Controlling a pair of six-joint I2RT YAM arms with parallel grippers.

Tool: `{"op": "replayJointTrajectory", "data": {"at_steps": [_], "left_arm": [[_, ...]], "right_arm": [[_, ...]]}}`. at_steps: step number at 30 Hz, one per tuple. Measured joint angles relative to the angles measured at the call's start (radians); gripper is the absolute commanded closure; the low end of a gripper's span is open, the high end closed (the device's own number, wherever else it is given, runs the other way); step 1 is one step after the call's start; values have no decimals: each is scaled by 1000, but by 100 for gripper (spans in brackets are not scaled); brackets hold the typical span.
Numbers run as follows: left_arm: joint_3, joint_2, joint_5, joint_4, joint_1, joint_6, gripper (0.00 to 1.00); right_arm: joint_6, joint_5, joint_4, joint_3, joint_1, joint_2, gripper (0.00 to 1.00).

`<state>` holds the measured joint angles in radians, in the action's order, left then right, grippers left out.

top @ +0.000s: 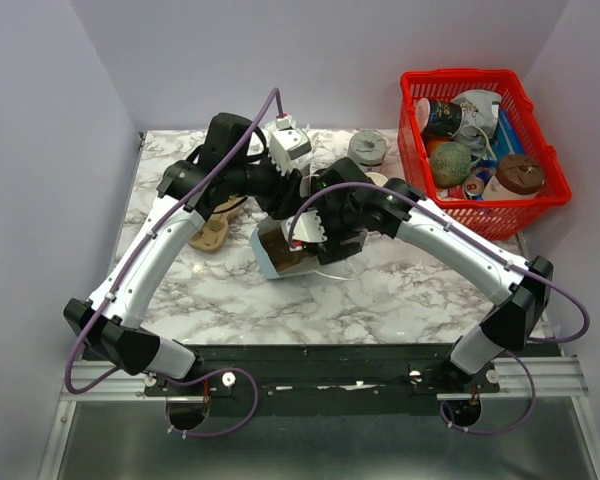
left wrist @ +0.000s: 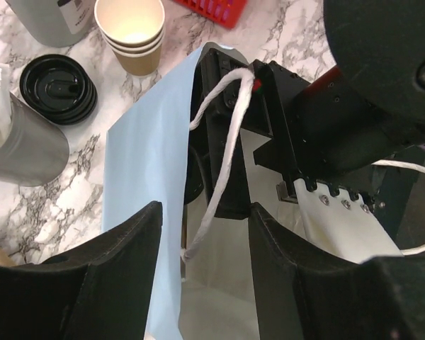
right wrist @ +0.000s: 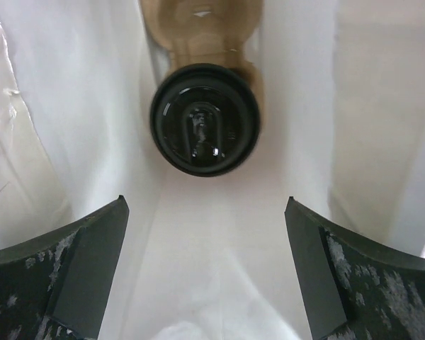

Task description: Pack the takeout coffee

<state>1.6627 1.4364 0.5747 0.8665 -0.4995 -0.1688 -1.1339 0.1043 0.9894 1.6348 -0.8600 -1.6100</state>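
Takeout coffee (right wrist: 204, 117) was seen loose inside bag (right wrist: 71, 106); right claw (right wrist: 205, 205), spread empty, best withdrawn straight; left claw (left wrist: 205, 212) part open.

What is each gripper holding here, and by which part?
Nothing: the right gripper stands open inside the paper bag, clear of the coffee cup. The left gripper straddles the bag's rim, jaws apart.

Bag (top: 280, 255) at centre of table (top: 380, 300), tilted, between both arms. Coffee cup (right wrist: 204, 119) inside bag at deep end, lid facing mouth. Right gripper (right wrist: 205, 205) inside bag mouth, fingers spread wide, cup farther in and apart from them. Left gripper (left wrist: 205, 209) at bag rim, bag wall and string handle (left wrist: 227, 142) between fingers. Basket (top: 480, 215) at far right table corner. Cup stack (left wrist: 131, 35) beyond bag; lid stack (left wrist: 58, 88) just left of it, farther back.
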Motion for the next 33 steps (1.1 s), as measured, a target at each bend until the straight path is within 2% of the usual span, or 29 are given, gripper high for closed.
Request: {"op": "replayJointTrajectory", "data": {"at_steps": [11, 21, 29, 33], "left_arm": [[93, 11, 20, 10, 4, 20, 41], [222, 10, 25, -1, 7, 23, 36], [338, 5, 31, -16, 30, 29, 32], [393, 48, 102, -27, 75, 62, 33]], "right_arm": [[3, -39, -50, 14, -2, 52, 1], [-16, -84, -116, 73, -7, 90, 1], [-47, -184, -262, 95, -29, 116, 0], [-55, -225, -325, 96, -23, 116, 0]]}}
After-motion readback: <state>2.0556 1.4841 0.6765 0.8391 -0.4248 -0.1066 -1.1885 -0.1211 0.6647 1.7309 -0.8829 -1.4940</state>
